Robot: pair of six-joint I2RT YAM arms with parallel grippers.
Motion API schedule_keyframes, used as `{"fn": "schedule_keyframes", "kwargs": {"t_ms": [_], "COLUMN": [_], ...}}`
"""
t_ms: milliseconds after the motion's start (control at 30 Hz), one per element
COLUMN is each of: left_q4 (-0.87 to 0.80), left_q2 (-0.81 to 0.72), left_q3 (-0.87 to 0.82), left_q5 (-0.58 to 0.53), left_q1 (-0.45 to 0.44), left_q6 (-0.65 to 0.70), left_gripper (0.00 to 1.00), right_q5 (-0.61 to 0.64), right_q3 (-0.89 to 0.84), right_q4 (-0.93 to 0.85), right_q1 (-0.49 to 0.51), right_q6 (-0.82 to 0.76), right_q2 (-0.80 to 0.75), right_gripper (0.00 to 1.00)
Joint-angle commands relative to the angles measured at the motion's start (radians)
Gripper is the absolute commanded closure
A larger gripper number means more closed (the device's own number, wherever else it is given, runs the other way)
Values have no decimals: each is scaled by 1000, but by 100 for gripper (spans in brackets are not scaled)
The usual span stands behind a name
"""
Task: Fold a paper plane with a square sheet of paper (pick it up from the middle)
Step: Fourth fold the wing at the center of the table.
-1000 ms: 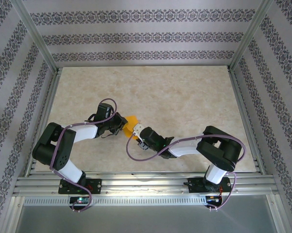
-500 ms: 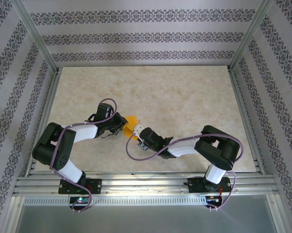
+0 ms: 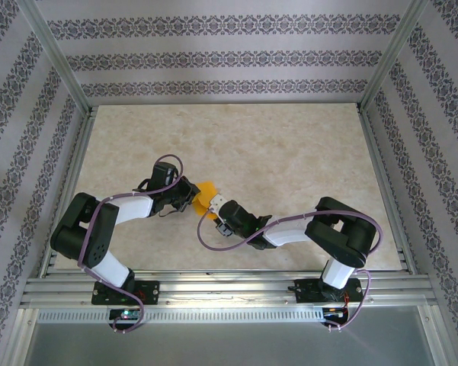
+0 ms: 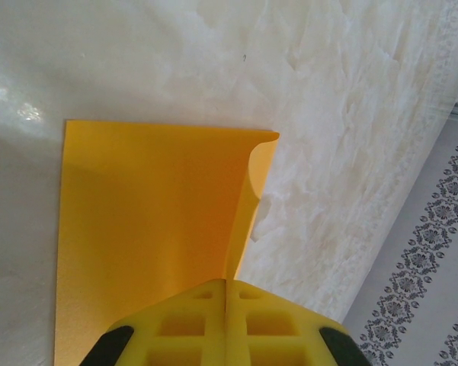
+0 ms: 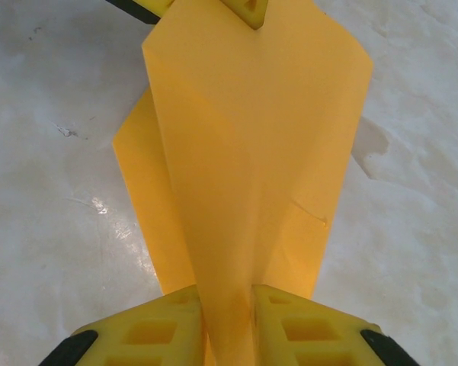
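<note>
Left gripper is clamped hard on the orange paper, pads flush together with the sheet's edge pinched in the seam. Right gripper is grasping it too: a raised centre fold runs between its two yellow pads, pressed from both sides. The paper is partly folded, a wedge with side flaps, spanning the two grippers over the near-middle of the marble tabletop. Can't tell if it touches the surface.

The paper (its near end) is hidden inside the right pincer.
</note>
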Motion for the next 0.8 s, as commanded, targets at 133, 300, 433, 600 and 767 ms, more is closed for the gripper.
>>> {"fn": "schedule_keyframes", "kwargs": {"t_ms": [133,300,433,600,767], "left_q4": [18,18,14,-44,-158], "left_q2": [-26,-27,-39,-89,-181], "left_q3": [-6,-10,-12,-5,4], "left_q5": [-17,-18,-21,-49,-114], "left_q1": [12,12,11,11,13], "left_q6": [-5,-7,-6,24,87], "left_gripper": [96,96,86,70,60], "right_q5": [-15,-32,-75,-170,-347], "right_q3": [-6,-7,-2,-6,3], "right_q4": [0,0,6,37,57], "right_q1": [6,3,-11,-53,-128], "right_q6": [29,40,76,152,276], "right_q2": [-29,-21,-4,5,17], "right_gripper": [83,88,94,97,98]}}
